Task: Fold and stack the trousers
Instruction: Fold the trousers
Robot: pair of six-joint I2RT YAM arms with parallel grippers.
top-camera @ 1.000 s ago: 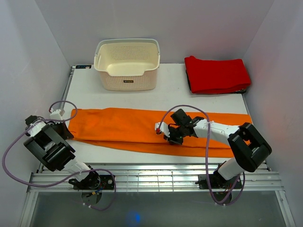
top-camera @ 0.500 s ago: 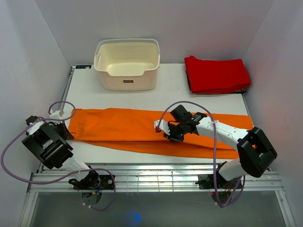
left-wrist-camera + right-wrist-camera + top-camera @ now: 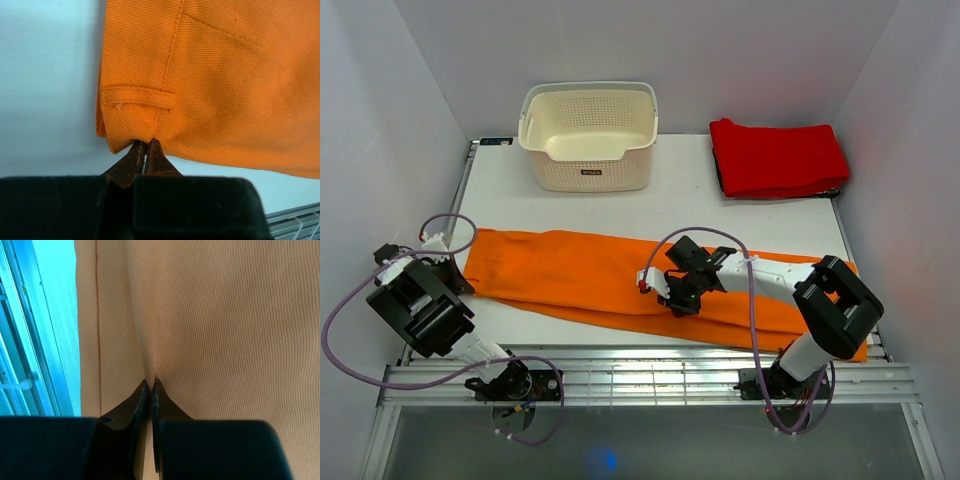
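**Right arm shifted left and nearer, cloth dragged along**

1. Your right gripper (image 3: 665, 292) now sits further left and nearer than a second ago. Its fingers are pressed together on a pinched ridge of the bright orange long-legged cloth trousers (image 3: 560, 272), about mid-length.
2. Those trousers lie across the near half of the white table (image 3: 680, 205), waist left and leg ends right. The right end has slid towards the near edge.
3. Your left gripper (image 3: 453, 272) is unmoved at the left end. Its fingers are clamped on the waistband corner, beside a belt loop (image 3: 137, 96).
4. Cream perforated plastic basket (image 3: 588, 135), far side, left of centre.
5. Red folded cloth (image 3: 777, 158), far right corner.
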